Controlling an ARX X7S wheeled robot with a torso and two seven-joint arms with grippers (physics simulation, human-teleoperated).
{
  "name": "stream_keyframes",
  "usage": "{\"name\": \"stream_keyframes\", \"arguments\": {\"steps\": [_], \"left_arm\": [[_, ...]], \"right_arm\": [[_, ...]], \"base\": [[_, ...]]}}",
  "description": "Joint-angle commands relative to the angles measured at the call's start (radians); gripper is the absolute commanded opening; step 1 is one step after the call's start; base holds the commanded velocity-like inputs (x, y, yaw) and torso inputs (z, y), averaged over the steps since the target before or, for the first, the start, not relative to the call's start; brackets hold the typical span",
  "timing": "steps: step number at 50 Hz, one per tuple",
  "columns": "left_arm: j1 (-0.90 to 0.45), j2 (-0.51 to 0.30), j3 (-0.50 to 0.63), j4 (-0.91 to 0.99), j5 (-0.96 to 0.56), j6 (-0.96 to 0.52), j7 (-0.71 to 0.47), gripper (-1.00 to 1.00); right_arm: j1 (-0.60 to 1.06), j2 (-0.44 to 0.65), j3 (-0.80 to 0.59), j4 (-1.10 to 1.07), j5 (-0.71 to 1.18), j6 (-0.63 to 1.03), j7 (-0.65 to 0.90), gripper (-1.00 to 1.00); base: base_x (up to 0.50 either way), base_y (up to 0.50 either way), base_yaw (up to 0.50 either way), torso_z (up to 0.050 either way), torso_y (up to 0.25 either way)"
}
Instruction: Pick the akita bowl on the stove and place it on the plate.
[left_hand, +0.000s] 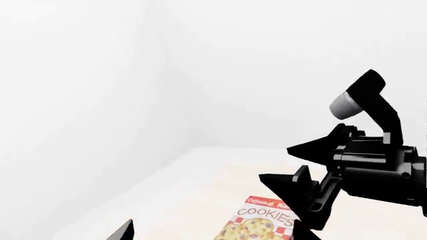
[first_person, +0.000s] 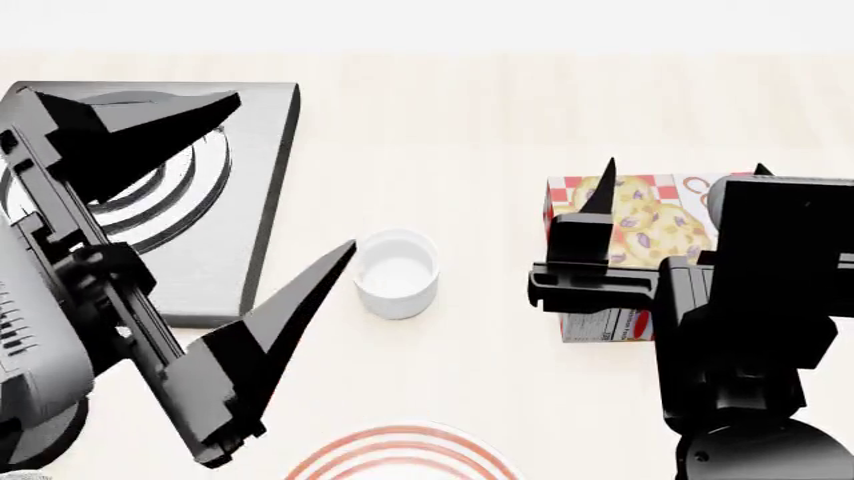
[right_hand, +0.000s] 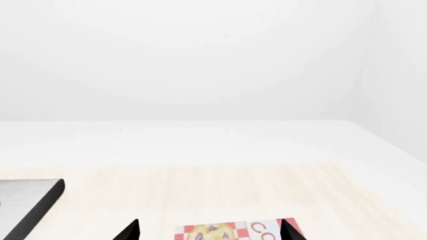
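A pale wood tabletop (first_person: 507, 130) carries the dark grey stove (first_person: 254, 200), a cookie box (first_person: 654, 215), part of the red-ringed plate (first_person: 400, 455) and a plain white cup (first_person: 396, 272). The akita bowl is not visible in any view; the left arm may be hiding it. The left gripper (first_person: 240, 210) spreads wide over the stove, and the right gripper (first_person: 681, 190) hangs parted above the box. Risk: grabbing the cup instead. Only the head view shows the plate and cup.

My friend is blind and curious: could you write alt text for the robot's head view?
Two black robot arms hang over a pale wooden table, each tool open and empty: left tool, right tool. Between them sits a small white cup, with a grey stove at left, a cookie box at right, and a red-ringed plate nearest.
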Motion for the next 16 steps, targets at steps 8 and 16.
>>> {"name": "stream_keyframes", "arguments": {"steps": [8, 16], "left_arm": [[0.008, 0.034, -0.141, -0.079, -0.098, -0.037, -0.108, 1.0], [0.013, 0.028, -0.187, -0.092, -0.118, -0.037, -0.136, 1.0]], "right_arm": [[-0.002, 0.002, -0.005, 0.007, 0.002, -0.01, 0.001, 1.0], [-0.007, 0.004, -0.007, 0.008, 0.002, -0.016, 0.002, 1.0]], "base": [[0.0, 0.0, 0.0, 0.0, 0.0], [0.0, 0.0, 0.0, 0.0, 0.0]]}}
